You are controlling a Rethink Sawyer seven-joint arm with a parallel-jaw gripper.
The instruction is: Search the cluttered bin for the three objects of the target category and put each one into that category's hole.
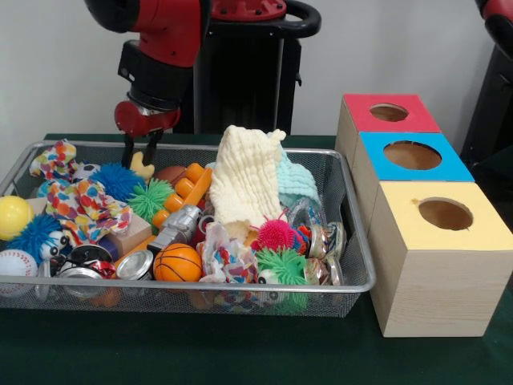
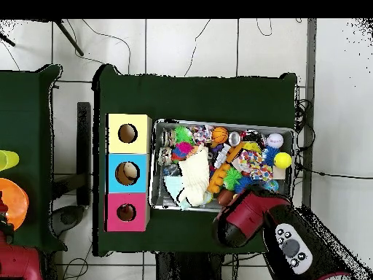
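Observation:
The silver wire-mesh bin (image 1: 192, 286) is full of toys; it also shows in the overhead view (image 2: 222, 124). My gripper (image 1: 138, 159) hangs at the bin's far edge, a little left of the middle, right at a small pale yellow animal toy (image 1: 143, 168) that sits between its tips. In the overhead view the red arm (image 2: 251, 215) covers the gripper and that toy. The orange tiger is hidden. The red-topped wooden box (image 1: 361, 120) with its round hole (image 1: 389, 112) stands farthest back in the row right of the bin, and it also shows in the overhead view (image 2: 116, 213).
A blue-topped box (image 1: 449, 168) and a yellow-topped box (image 1: 481, 233) stand in front of the red one. In the bin lie a cream cloth (image 1: 244, 184), an orange studded block (image 1: 184, 192), a mini basketball (image 1: 177, 262), spiky balls (image 1: 276, 235) and a yellow ball (image 1: 14, 215).

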